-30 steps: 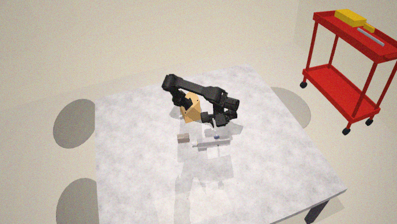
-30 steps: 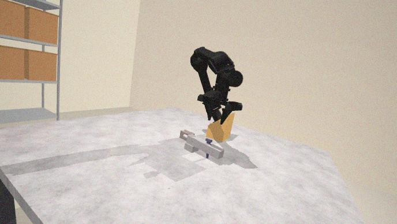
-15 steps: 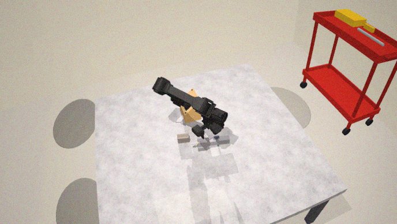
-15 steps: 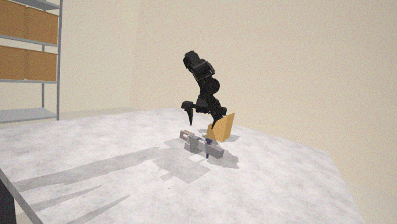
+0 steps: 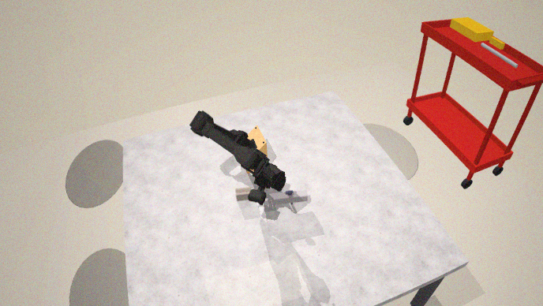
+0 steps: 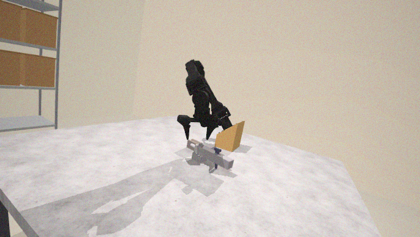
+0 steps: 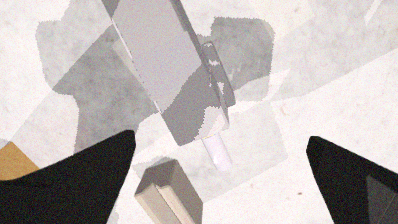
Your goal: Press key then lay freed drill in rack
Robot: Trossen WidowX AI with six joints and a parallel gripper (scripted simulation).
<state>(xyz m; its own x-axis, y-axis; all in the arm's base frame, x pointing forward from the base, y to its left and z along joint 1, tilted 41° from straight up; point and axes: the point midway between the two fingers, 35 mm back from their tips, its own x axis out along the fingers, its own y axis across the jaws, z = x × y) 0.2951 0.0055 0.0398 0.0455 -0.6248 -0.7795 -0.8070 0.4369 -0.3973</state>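
The grey drill holder [image 5: 281,199] [image 6: 222,158] [image 7: 155,50] lies on the table. The blue key [image 5: 289,192] [image 6: 217,150] sits low in it, its head just above the top. The drill's pale shank [image 7: 218,154] sticks out of the holder's end in the wrist view; the rest of the drill is hidden inside. The beige grooved rack [image 5: 241,195] [image 7: 184,197] lies just off that end, apart from the holder in the wrist view. My gripper [image 6: 198,139] [image 7: 221,141] is wide open and empty, above the shank end and rack. In the top view the arm hides its fingertips.
An orange wedge-shaped block [image 5: 256,137] [image 6: 226,138] [image 7: 14,162] stands beside the arm's base, behind the holder. A red cart [image 5: 458,122] stands off the table's right side. A shelf unit with brown boxes [image 6: 39,30] stands at the back left in the exterior view.
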